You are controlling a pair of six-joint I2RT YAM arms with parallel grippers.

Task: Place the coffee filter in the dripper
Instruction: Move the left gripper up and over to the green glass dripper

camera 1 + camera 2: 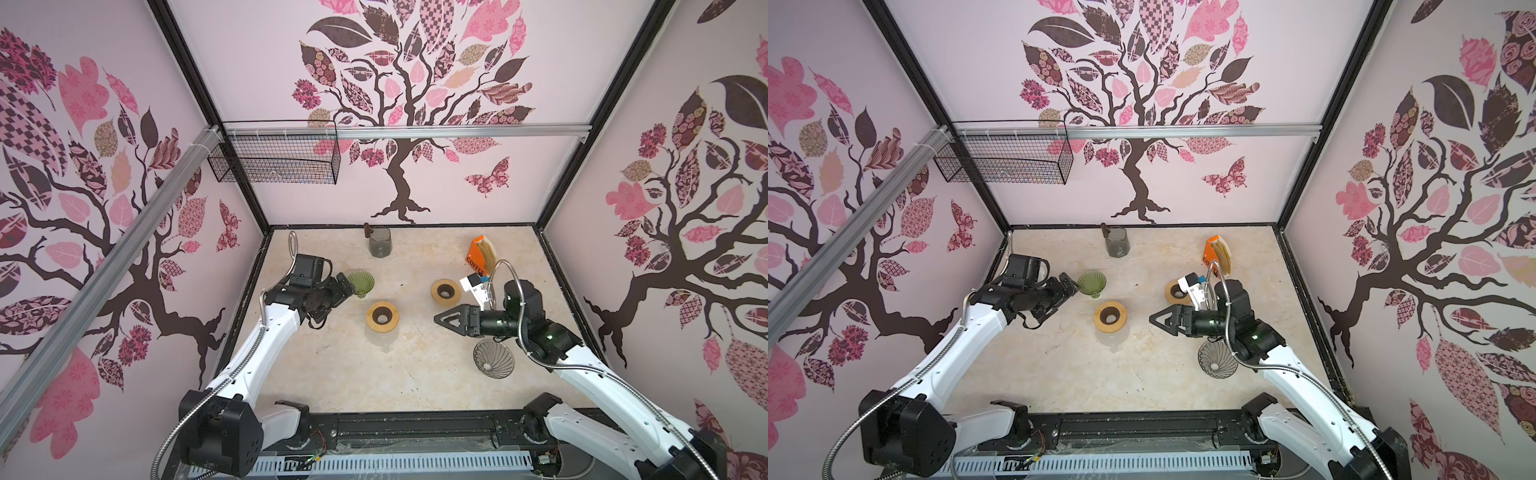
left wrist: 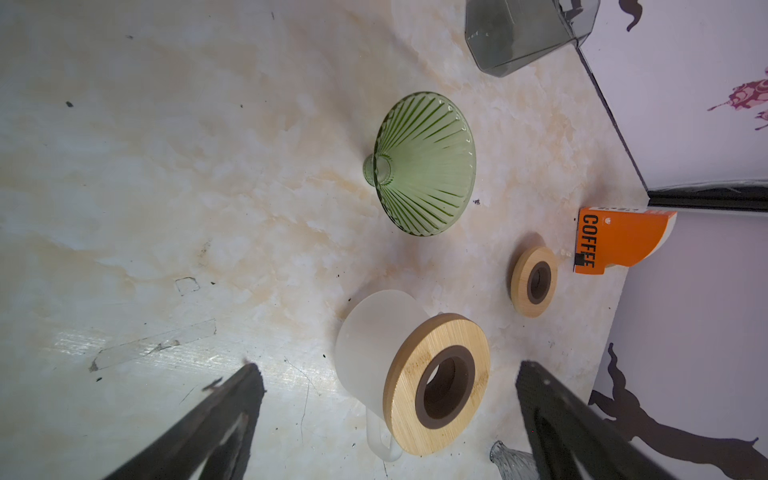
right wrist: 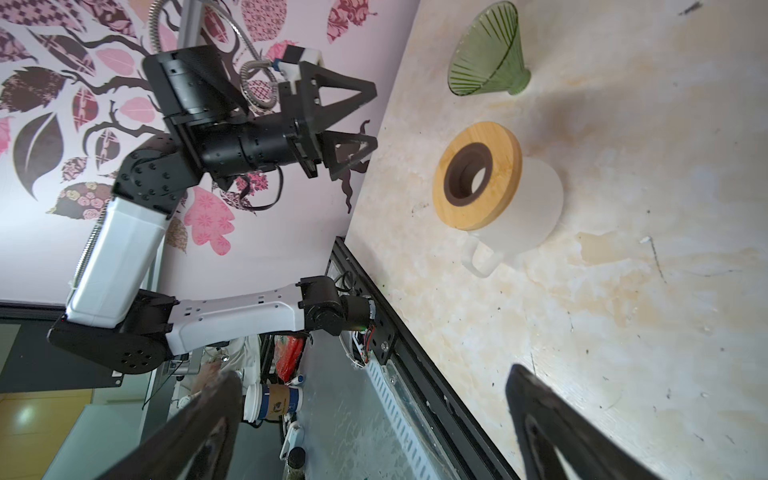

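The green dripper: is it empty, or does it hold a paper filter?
Empty: the green dripper shows only ribbed green glass in a top view, no paper inside.

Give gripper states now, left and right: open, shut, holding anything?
Left gripper: open, holding nothing, beside the green glass dripper.
Right gripper: open, holding nothing.

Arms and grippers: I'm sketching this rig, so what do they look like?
The left arm and right arm have white shells, black joints and a ribbed silver hose each. The left gripper and right gripper are black, with triangular cut-out jaws.
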